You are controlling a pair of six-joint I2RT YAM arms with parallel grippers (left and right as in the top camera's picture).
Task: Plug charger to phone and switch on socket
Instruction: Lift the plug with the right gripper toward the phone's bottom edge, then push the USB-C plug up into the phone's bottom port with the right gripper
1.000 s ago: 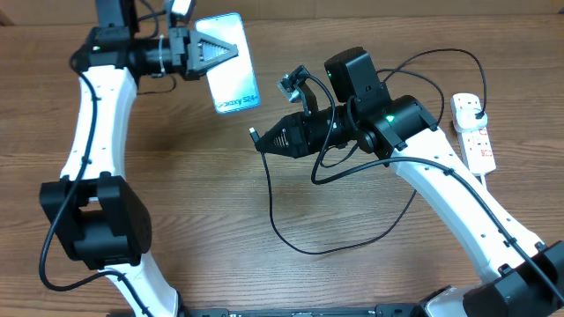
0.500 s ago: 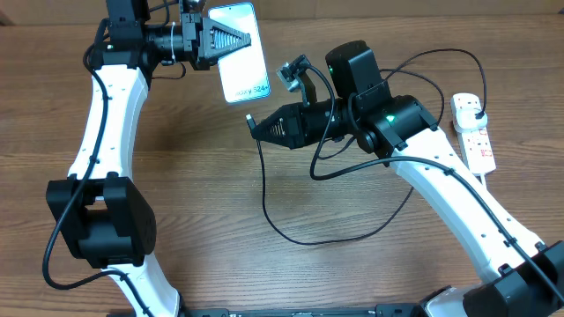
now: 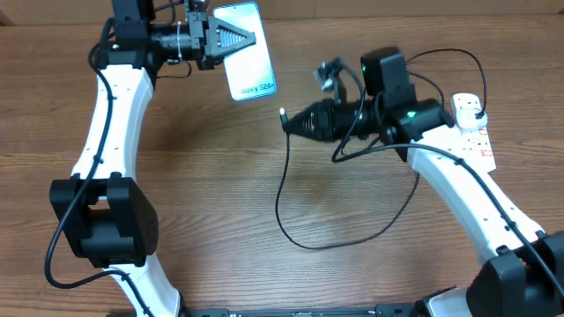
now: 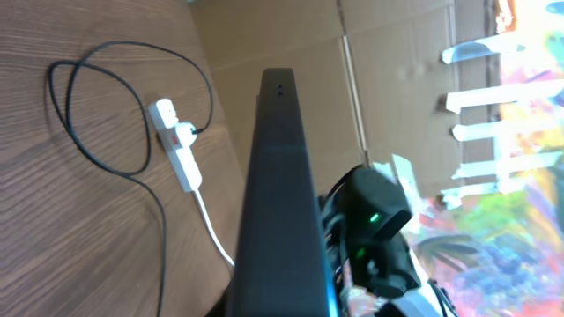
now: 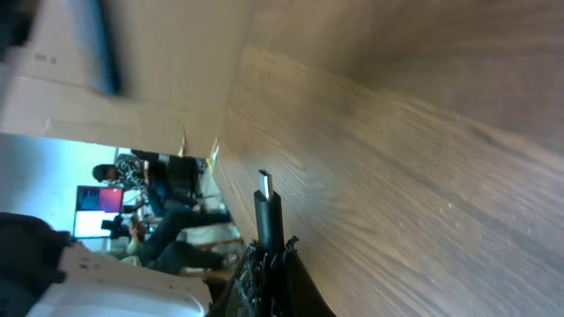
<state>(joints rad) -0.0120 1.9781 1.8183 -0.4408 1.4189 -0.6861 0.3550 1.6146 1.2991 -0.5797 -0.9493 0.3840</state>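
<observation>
Our right gripper (image 3: 298, 122) pinches the charger (image 5: 269, 220) tip, left gripper (image 3: 240, 39) clamps the phone (image 3: 254, 75) — we risk missing the port if either tilts.

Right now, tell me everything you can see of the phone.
The phone is a slim rectangle, dark frame, light blue screen with Galaxy S24 text near its lower end, facing up. The left claw is shut on its upper part, seemingly holding it off the table. From the left wrist it shows edge-on as a dark slab. Nothing else touches it; the charger tip is apart.
</observation>
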